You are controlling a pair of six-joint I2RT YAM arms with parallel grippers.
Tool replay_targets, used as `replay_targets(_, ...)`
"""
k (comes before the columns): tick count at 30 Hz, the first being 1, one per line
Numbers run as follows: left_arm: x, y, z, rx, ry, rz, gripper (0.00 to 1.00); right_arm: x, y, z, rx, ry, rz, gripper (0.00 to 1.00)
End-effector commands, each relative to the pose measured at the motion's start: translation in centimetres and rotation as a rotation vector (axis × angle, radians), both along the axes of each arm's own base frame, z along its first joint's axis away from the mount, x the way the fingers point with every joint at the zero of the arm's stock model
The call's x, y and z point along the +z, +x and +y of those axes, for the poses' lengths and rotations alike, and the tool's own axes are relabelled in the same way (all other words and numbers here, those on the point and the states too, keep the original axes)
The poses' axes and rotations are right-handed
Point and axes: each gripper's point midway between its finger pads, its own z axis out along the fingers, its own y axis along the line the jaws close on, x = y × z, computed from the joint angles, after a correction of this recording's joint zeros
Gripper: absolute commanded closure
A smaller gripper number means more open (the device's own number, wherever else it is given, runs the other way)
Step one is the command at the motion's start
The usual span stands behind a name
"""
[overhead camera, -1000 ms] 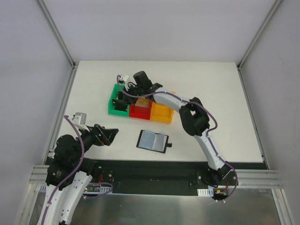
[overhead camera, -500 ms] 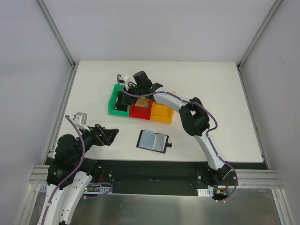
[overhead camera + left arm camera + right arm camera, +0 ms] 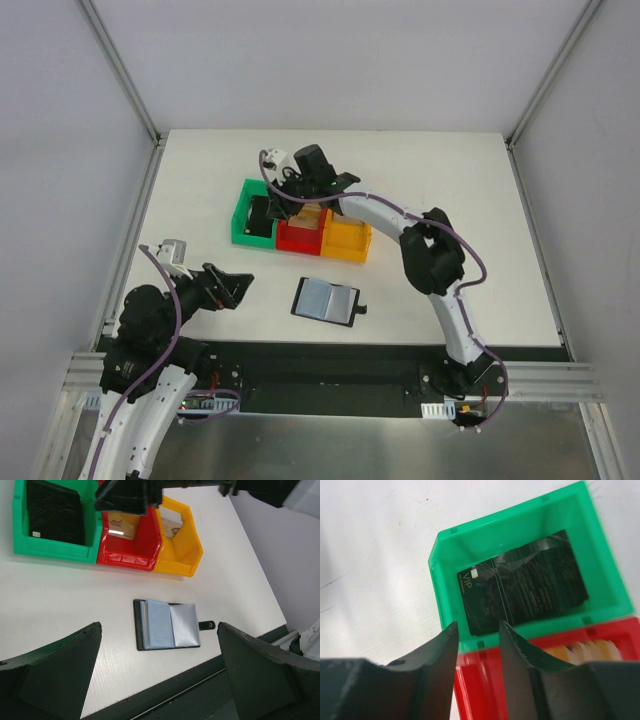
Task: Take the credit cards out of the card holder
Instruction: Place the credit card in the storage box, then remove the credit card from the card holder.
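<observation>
The card holder point(image 3: 326, 300) lies open on the table near the front edge, with two grey-blue panels facing up; it also shows in the left wrist view point(image 3: 167, 625). No card shows sticking out of it. A tan-gold credit card point(image 3: 122, 527) lies in the red bin point(image 3: 131, 550), and another point(image 3: 171, 524) lies in the yellow bin point(image 3: 185, 555). My right gripper point(image 3: 283, 205) point(image 3: 478, 626) is open and empty, hovering over the wall between the green bin point(image 3: 445, 595) and the red bin. My left gripper point(image 3: 228, 290) point(image 3: 157, 626) is wide open, raised at the front left.
Black cards marked VIP point(image 3: 520, 592) lie in the green bin point(image 3: 240, 225). The three bins stand in a row mid-table. The wallet's strap tab point(image 3: 206, 625) points right. The table's front edge point(image 3: 165, 685) runs just below the wallet.
My right gripper has drawn up and to the right from inside the green bin, and its elbow has shifted right. The left arm and the wallet have not moved.
</observation>
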Motion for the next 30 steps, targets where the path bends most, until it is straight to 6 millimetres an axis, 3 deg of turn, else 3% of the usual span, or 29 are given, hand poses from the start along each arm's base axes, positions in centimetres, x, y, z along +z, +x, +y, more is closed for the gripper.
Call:
replay_targets(1,-0.2,1.5,1.1,0.132,-0.078,0.042,0.01,13.7,0.8,-3.1,-0.129,0.136,-0.247,0.50)
replay_targets(2,-0.5,1.9,1.7,0.193,-0.119,0.059,0.01,14.6,0.5,-4.2,-0.173,0.132,-0.264,0.34)
replay_targets(4,-0.9,2.3,2.5,0.264,-0.175,0.069,0.01,15.5,-0.4,-6.4,-0.229,0.123,-0.295,0.34)
replay_targets(5,-0.7,2.3,2.5,0.272,-0.208,0.060,0.01,14.8,-1.2,-7.7,-0.253,0.100,-0.287,0.15)
replay_targets(6,-0.9,2.4,2.2,0.260,-0.223,0.054,0.01,14.6,-1.9,-8.7,-0.281,0.090,-0.278,0.04)
replay_targets(9,-1.6,2.8,0.4,0.175,-0.277,0.066,0.01,13.4,-3.5,-12.4,-0.442,0.065,-0.192,0.04)
replay_targets(12,-3.4,3.0,-1.9,0.076,-0.294,0.189,0.01,12.1,-4.9,-15.9,-0.580,-0.017,-0.136,0.04)
replay_targets(15,-4.9,3.1,-3.2,0.009,-0.238,0.309,0.01,11.0,-5.1,-20.7,-0.847,-0.225,-0.305,0.04)
replay_targets(17,-5.7,3.5,-3.3,0.010,-0.204,0.346,0.01,10.2,-6.7,-22.1,-0.825,-0.375,-0.354,0.04)
replay_targets(20,-6.8,3.7,-3.3,0.045,-0.164,0.361,0.01,7.2,-9.0,-25.5,-0.892,-0.510,-0.241,0.04)
replay_targets(23,-8.0,3.5,-4.1,0.050,-0.106,0.386,0.01,3.5,-12.0,-25.7,-0.823,-0.434,-0.069,0.04)
replay_targets(27,-9.7,2.9,-5.8,0.042,-0.010,0.433,0.01,1.3,-15.7,-23.8,-0.655,-0.256,0.041,0.04)
replay_targets(30,-11.0,2.3,-7.0,0.038,0.049,0.465,0.01,0.1,-17.3,-23.8,-0.625,-0.248,0.096,0.04)
